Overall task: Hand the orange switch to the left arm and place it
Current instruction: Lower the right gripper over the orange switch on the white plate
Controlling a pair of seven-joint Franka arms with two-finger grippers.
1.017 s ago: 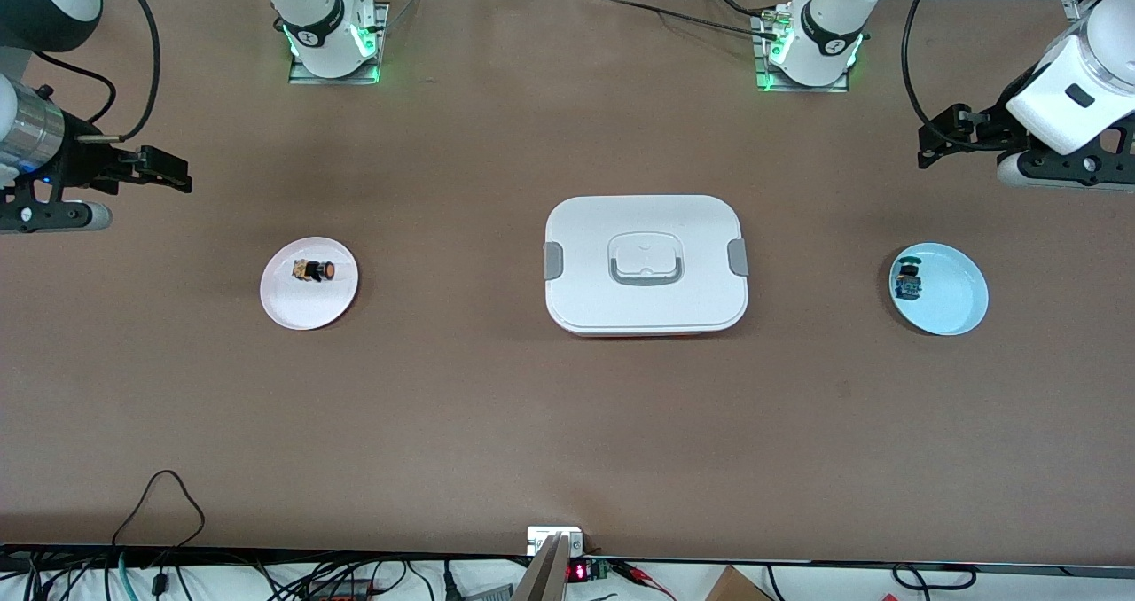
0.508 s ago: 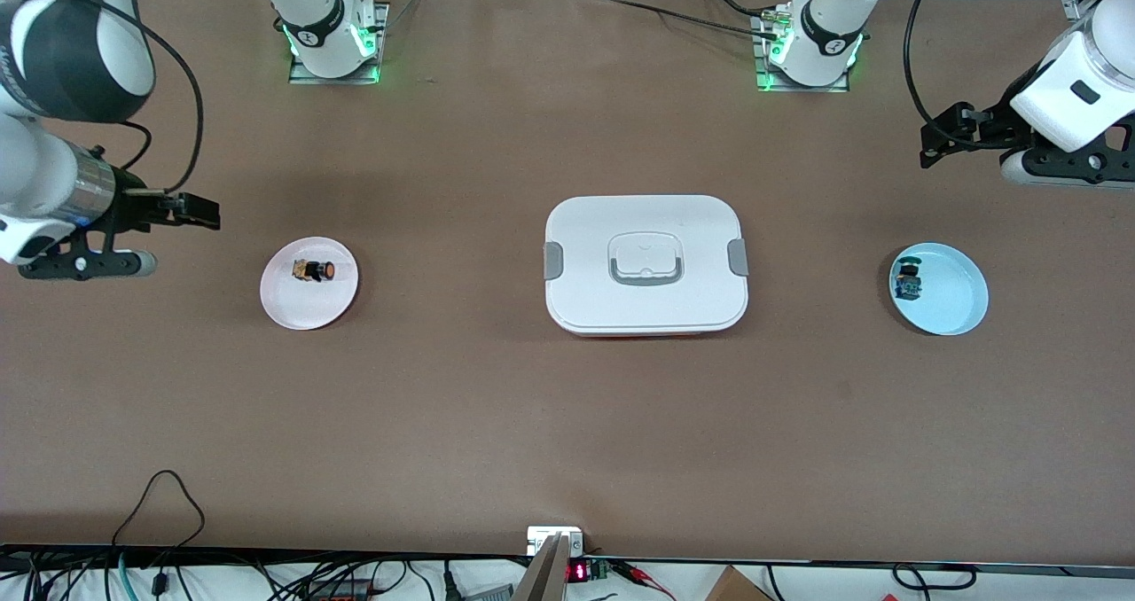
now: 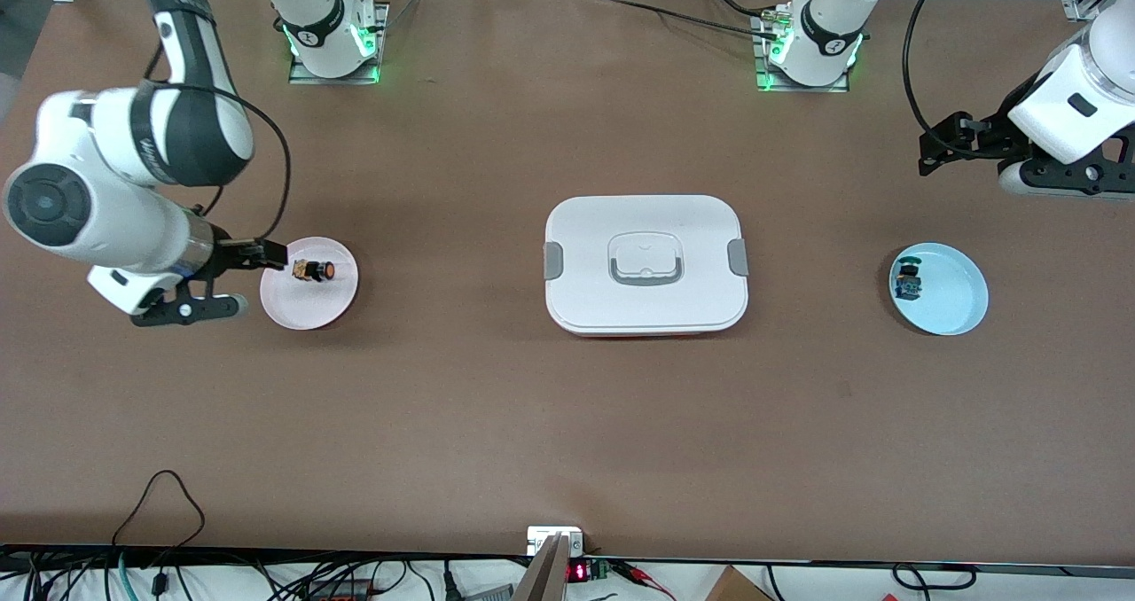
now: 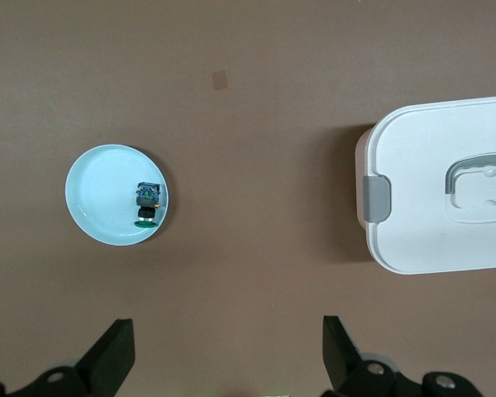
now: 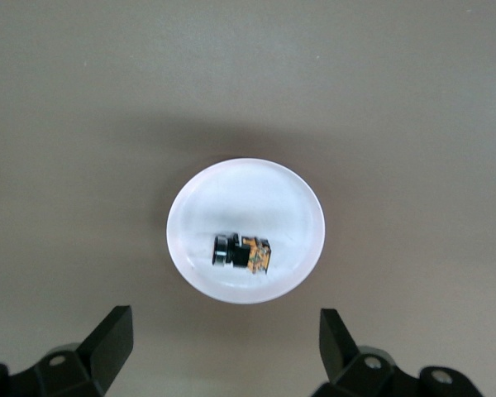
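From my right wrist I look straight down on the pink plate (image 5: 245, 230) with the orange switch (image 5: 241, 252) lying on its side in it, my 2 fingers (image 5: 107, 343) spread wide at either edge of the view with nothing between them. My right pincer (image 3: 266, 253) hangs over the rim of that plate on the side toward the right arm's end of the counter (image 3: 567, 424), still high above the orange switch (image 3: 314, 270). The box (image 3: 645, 264) sits shut in the middle of the counter, between the 2 plates and well apart from both. Toward the left arm's end lies the blue plate (image 3: 949, 304), carrying a small switch with a green cap (image 3: 906, 280) close to its rim on the box's side. My left pincer (image 3: 931, 153) waits in the air over bare counter near that end, closer to the arm bases than the blue plate. From the left wrist I see its fingers (image 4: 112, 356) wide apart and empty, with the blue plate (image 4: 99, 198), the green-capped switch (image 4: 147, 200) and a corner of the box (image 4: 438, 190) below.
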